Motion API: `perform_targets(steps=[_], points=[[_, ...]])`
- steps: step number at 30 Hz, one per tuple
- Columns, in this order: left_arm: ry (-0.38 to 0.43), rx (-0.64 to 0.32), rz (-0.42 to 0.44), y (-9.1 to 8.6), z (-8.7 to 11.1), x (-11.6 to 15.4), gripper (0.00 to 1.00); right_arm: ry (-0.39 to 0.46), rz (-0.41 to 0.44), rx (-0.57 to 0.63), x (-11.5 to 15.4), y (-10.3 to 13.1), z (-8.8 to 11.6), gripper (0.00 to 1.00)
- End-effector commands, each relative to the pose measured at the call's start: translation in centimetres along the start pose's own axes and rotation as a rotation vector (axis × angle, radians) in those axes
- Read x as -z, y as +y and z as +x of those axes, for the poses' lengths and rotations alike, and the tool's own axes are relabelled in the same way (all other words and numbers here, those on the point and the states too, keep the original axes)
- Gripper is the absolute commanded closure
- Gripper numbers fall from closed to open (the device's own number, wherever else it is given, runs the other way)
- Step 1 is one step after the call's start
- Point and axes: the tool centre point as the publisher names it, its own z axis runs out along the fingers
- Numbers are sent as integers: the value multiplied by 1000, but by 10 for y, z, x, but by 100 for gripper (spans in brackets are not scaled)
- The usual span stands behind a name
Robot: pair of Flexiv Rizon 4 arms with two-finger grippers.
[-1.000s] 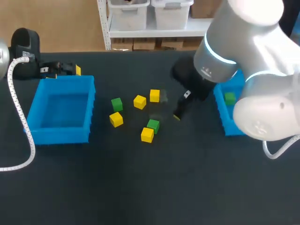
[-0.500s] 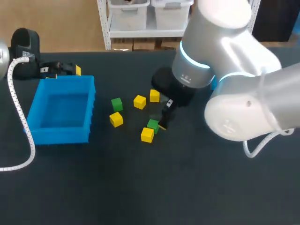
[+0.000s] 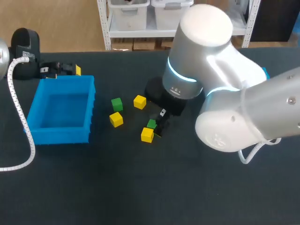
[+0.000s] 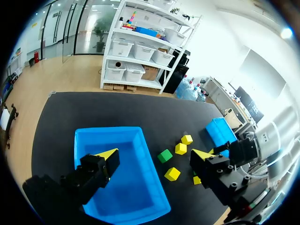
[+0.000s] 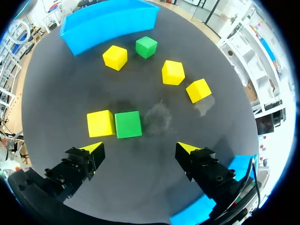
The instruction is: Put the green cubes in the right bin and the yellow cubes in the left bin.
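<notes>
On the black table [image 3: 93,187] my right gripper [image 5: 140,148] hovers, fingers apart, by a green cube [image 5: 128,124] touching a yellow cube [image 5: 100,123], so an off-centre close could, I judge, trap both; my left gripper [image 4: 155,153], also spread, hangs above the left bin [image 4: 108,131].

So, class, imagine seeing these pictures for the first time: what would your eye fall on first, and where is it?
The bulky white right arm dominates, stretching in to the middle of the black table. Its open gripper hangs over a small green cube that touches a yellow cube. The bright blue plastic bin stands at the table's left.
</notes>
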Motion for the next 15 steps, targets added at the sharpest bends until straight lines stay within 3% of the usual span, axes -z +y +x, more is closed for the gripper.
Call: perform_targets(steps=[1,15], points=[[-7,-3,13,3,2,0,0,-7,24,-10,-9,-2,-1,0],[-7,-3,13,3,2,0,0,-6,55,-31,-29,-5,-21,0]])
